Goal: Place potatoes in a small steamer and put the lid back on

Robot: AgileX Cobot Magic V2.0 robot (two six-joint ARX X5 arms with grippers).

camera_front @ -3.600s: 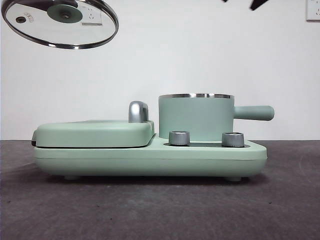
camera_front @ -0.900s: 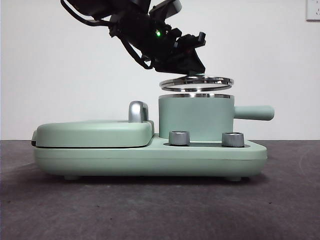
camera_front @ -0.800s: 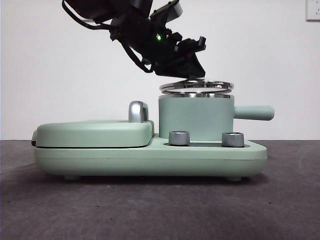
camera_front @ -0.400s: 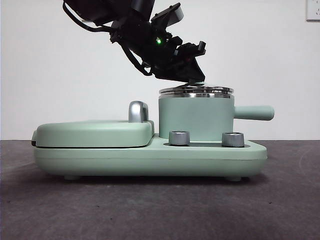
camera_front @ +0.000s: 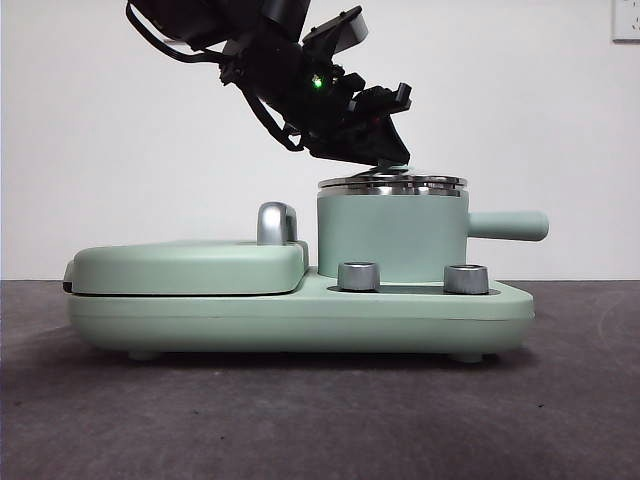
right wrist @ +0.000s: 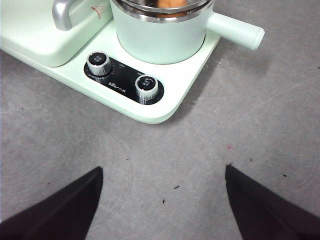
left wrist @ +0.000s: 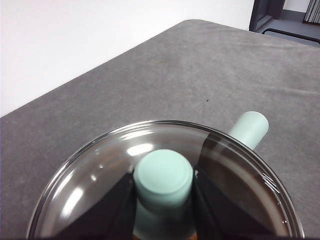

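Mint-green and steel, the small steamer (camera_front: 392, 235) stands on the right half of a green cooker base (camera_front: 300, 315) on the grey desk (camera_front: 320, 420), its straight handle (camera_front: 508, 225) pointing toward the desk's right edge. The glass lid (camera_front: 392, 183) lies level on the steamer's rim. The left tool (left wrist: 163, 200) reaches down from the upper left and is clamped on the lid's green knob (left wrist: 163, 175), one jaw on each side. A sliver of orange potato (right wrist: 170, 3) shows inside the pot under the lid. The right tool (right wrist: 162, 200) hangs high over bare desk in front of the base, jaws spread wide, holding nothing. Two silver dials (right wrist: 122, 75) sit along the base's front edge, beside a flat hinged griddle (camera_front: 190, 265).
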